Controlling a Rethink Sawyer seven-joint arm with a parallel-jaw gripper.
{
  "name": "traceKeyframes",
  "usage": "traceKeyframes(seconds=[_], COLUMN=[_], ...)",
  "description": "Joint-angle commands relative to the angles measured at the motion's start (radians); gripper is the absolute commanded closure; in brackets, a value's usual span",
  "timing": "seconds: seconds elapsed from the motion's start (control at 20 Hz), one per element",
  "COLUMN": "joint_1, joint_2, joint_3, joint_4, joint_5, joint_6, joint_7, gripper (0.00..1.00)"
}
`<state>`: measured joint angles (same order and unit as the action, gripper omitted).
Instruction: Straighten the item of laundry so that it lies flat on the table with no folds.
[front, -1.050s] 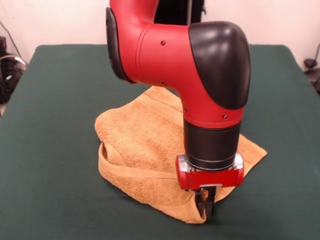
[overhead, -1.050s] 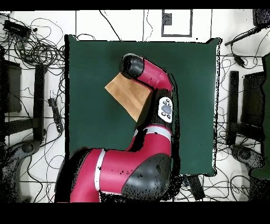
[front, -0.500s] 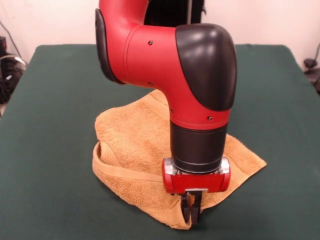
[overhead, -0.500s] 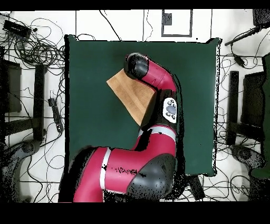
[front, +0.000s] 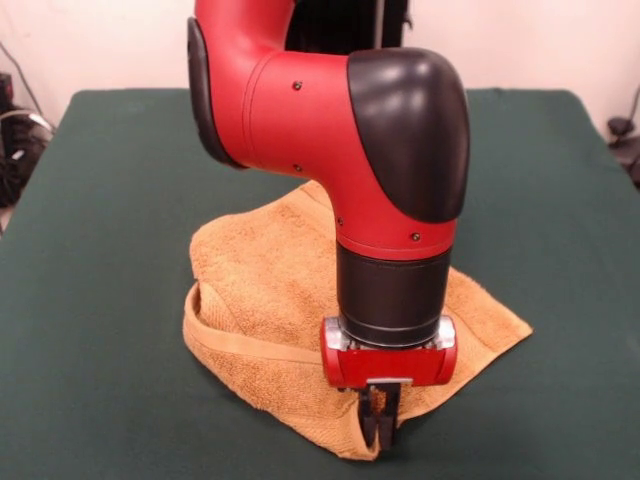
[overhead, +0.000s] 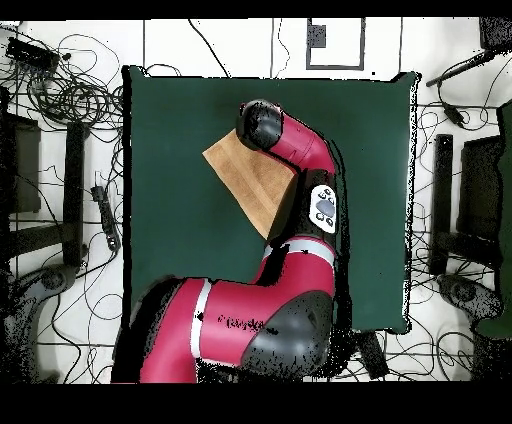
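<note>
green table (front: 110, 300) bears towel (front: 260, 290), tool (front: 379, 425) pinching its corner.

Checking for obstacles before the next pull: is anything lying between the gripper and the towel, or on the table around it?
Nothing visible. The gripper is down at the towel's near corner, and the green table around it shows only bare cloth.
</note>
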<state>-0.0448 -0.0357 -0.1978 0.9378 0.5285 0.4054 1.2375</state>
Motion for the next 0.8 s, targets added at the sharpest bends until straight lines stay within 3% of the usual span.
traceKeyframes(seconds=[0.05, 0.55, 0.8], joint_1=[-0.005, 0.011, 0.007], joint_2=[0.062, 0.061, 0.063], joint_3=[0.073, 0.032, 0.02], joint_4=[0.142, 0.14, 0.132], joint_5=[-0.039, -0.048, -0.079], joint_6=[-0.062, -0.027, 0.028], joint_7=[0.234, 0.238, 0.185], gripper=[1.0, 1.0, 1.0])
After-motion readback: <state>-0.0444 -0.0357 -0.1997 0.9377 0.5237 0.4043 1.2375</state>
